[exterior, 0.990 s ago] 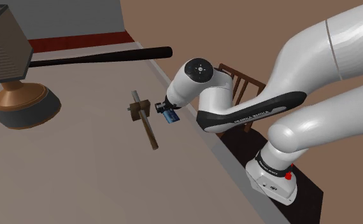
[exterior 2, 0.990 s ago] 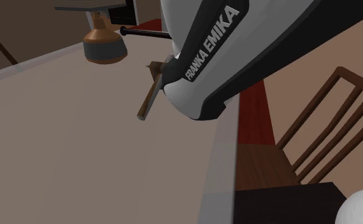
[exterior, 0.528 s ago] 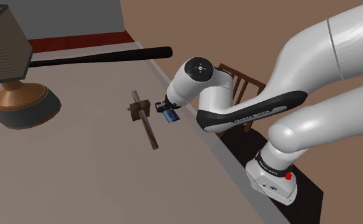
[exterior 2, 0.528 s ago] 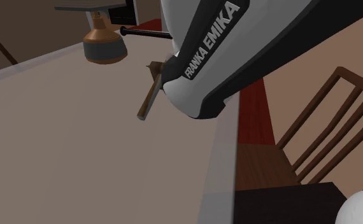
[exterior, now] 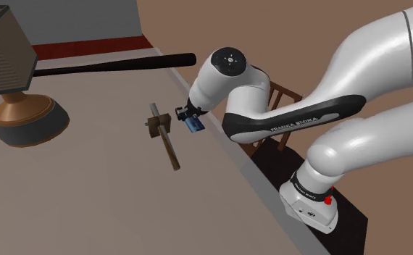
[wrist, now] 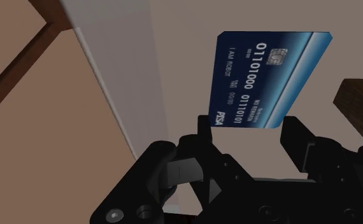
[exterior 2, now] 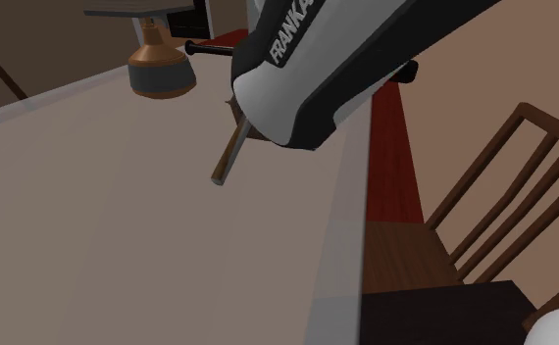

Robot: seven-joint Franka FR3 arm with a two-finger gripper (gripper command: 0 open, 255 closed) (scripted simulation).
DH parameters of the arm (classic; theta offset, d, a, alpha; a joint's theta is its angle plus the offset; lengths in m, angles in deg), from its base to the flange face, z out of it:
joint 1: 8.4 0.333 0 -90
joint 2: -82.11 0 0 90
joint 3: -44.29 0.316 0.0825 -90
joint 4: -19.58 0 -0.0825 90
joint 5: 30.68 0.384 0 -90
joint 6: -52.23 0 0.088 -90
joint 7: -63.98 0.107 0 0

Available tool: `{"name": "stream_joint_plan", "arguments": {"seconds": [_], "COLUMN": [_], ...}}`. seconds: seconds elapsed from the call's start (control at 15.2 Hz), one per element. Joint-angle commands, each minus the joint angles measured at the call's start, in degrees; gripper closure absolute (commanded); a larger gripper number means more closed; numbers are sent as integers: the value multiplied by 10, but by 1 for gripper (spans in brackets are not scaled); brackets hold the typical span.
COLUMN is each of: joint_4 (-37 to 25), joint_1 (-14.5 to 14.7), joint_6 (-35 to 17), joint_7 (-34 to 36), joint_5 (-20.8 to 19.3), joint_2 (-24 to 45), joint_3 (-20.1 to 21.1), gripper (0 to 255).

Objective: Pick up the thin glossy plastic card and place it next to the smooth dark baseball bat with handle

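Note:
A blue glossy card (wrist: 263, 73) with a chip and white numbers stands clasped between my two black fingers; my gripper (wrist: 250, 129) is shut on its lower edge. In the shoulder view the gripper (exterior: 188, 118) holds the card (exterior: 193, 124) just above the table, near its right edge. The dark baseball bat (exterior: 114, 65) lies across the far end of the table, farther from the stand than the card. Its end (exterior 2: 217, 50) shows past the arm in the second exterior view.
A brown wooden hammer-like tool (exterior: 165, 138) lies on the grey table (exterior: 89, 192) just left of the gripper. A lamp with a copper base (exterior: 27, 119) stands at the far left. A wooden chair (exterior 2: 503, 211) stands beyond the table's right edge.
The arm has lifted, and the gripper with the card has risen slightly and shifted toward the bat. The bat, tool and lamp have stayed put.

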Motion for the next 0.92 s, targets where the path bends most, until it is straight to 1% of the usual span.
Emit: {"name": "stream_joint_plan", "arguments": {"seconds": [0.0, 0.4, 0.86], "joint_4": [-7, -34, -71], "joint_1": [12, 34, 49], "joint_6": [17, 66, 121], "joint_7": [-14, -43, -70], "joint_5": [8, 24, 36], "joint_2": [-9, -30, -48], "joint_3": [-16, -46, -73], "gripper": [255, 255, 255]}}
